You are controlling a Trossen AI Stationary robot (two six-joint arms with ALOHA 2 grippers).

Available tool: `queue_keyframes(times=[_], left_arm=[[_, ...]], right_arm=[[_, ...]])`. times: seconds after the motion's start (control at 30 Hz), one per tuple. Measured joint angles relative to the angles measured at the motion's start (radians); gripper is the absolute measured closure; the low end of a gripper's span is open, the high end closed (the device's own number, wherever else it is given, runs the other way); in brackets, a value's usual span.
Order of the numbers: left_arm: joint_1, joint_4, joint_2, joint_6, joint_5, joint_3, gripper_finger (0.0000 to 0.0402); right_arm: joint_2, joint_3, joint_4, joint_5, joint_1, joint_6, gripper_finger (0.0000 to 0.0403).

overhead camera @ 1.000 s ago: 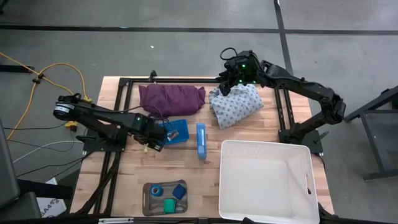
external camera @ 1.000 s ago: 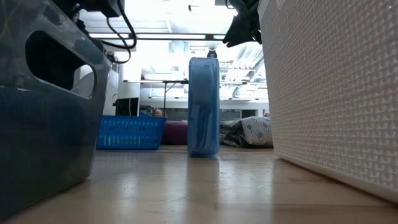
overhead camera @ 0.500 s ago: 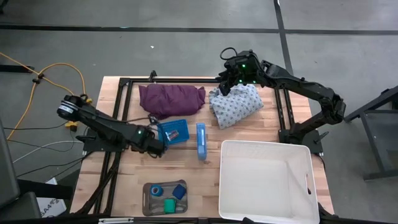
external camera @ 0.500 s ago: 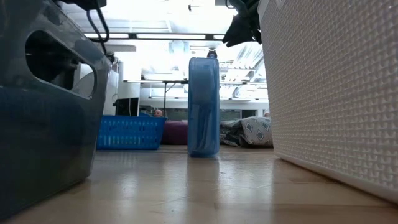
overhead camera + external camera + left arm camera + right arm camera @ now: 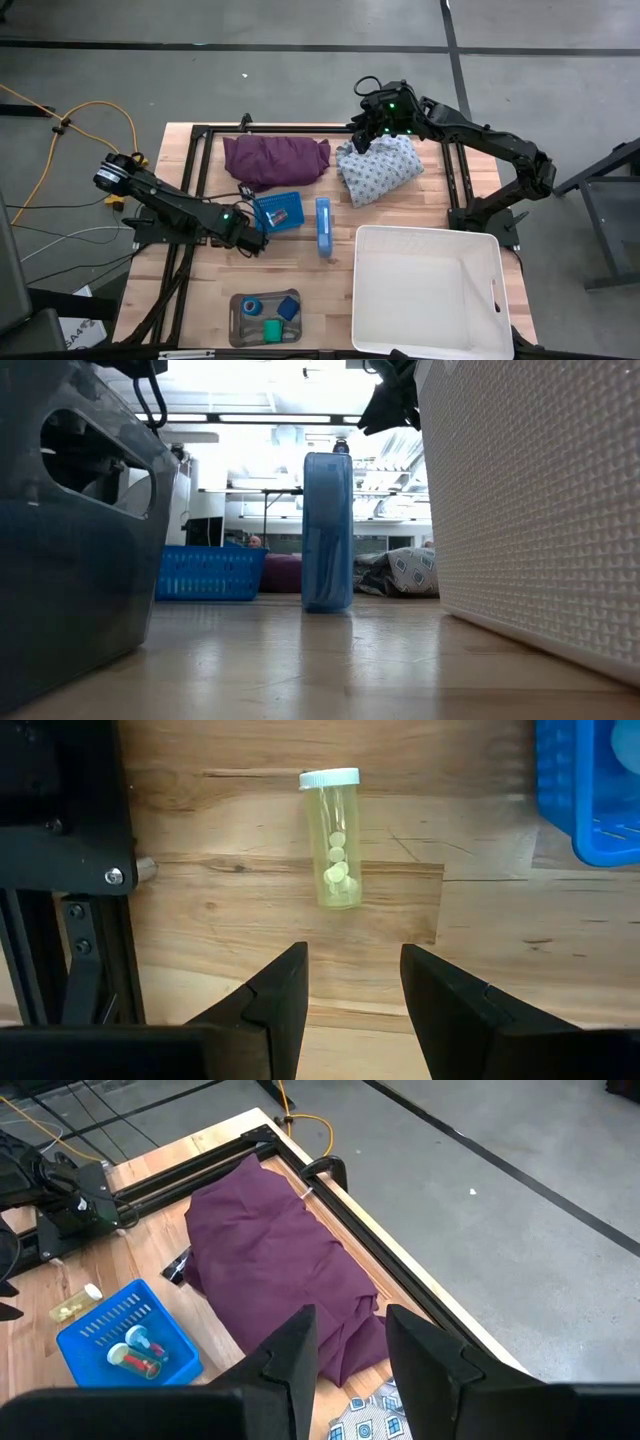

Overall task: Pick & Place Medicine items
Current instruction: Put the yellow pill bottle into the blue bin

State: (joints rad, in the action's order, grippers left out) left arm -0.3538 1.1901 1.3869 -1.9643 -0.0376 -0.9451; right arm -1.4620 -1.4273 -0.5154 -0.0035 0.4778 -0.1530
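The left gripper (image 5: 350, 985) hangs low over the table (image 5: 470, 930) with its fingers (image 5: 275, 995) spread apart and nothing between them. The step in hand looks to be picking up the pill bottle (image 5: 336, 838), which lies on its side on the bare wood ahead of the fingertips, apart from them and not yet between them. To take it well, the gripper should go forward until the bottle's yellow body sits between the fingers, then come down and close across its width rather than along its length, since the bottle runs in line with the gap. A round bottle lying down may roll if one finger touches first, so both should meet it together, at mid-body rather than at the white cap.

Just beside the bottle is the blue basket (image 5: 590, 790), already holding a few small items, though from above they are too small to tell apart. In the overhead view the left gripper (image 5: 250, 240) sits just beside that basket (image 5: 280, 211), with an upright blue box (image 5: 323, 226) near it. Nearer the table's front edge a grey tray (image 5: 266, 318) holds a blue roll (image 5: 251, 306), a green roll (image 5: 272, 328) and a small blue block (image 5: 289, 307).

Farthest off, the right gripper (image 5: 372, 125) waits above the patterned cloth (image 5: 378, 167) and purple cloth (image 5: 275, 157), open and empty.
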Motion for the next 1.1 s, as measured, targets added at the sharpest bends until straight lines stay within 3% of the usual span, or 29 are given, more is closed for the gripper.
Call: queue_keyframes(times=[0.33,1.1], left_arm=[[0.014,-0.007,0.002,-0.064,0.011,0.039,0.0250],[0.058,-0.213,0.004,-0.105,0.016,0.205,0.0250]], right_arm=[[0.000,0.000,0.001,0.000,0.000,0.000,0.0293],[0.000,0.000,0.004,0.000,0.000,0.000,0.0293]])
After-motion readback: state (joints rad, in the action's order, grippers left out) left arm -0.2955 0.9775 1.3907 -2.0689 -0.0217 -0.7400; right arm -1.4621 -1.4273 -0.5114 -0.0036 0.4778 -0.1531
